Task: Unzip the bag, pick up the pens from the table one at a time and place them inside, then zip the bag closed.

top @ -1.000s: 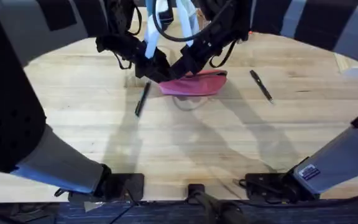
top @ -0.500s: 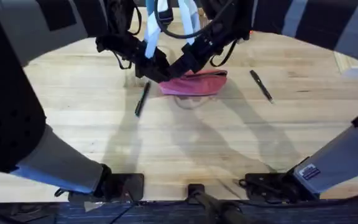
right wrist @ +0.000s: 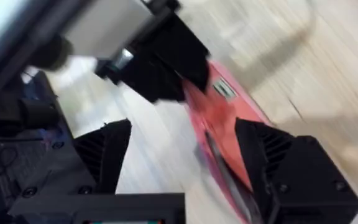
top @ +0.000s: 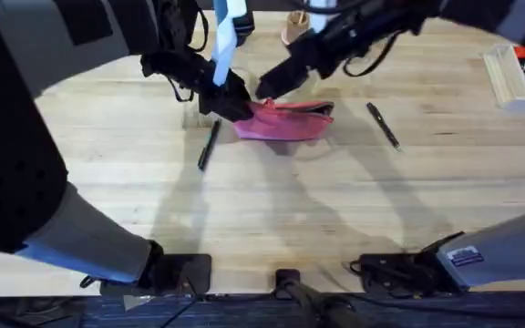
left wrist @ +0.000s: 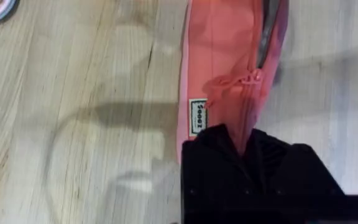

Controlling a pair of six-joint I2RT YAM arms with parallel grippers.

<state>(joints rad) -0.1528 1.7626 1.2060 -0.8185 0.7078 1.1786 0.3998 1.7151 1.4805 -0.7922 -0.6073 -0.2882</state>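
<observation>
Bag (top: 285, 120) stood upright on the bench (top: 272, 210), far side, roughly centre. Left gripper (top: 235, 107) was clamped on the bag's left end; in the left wrist view its jaws pinched the pink fabric at the zipper seam, just past the small label (left wrist: 196, 118). Zipper looked partly open: a dark gap ran along the bag's top edge toward its right end. Reddish pull cord (left wrist: 229, 87) sat near the bag's left end.

Right gripper (top: 272, 85) hung just beyond the bag's far edge, left of its middle. Jaws stood wide apart, nothing between them; the right wrist view showed the bag (right wrist: 219, 124) in the gap between the two fingers (right wrist: 104, 155), not gripped.

One pen (top: 209, 145) lay on the bench left of the bag, just near of the left gripper. Other pen (top: 383, 125) lay right of the bag, well apart from it. Tray (top: 509, 82) of markers sat at the far right edge.
</observation>
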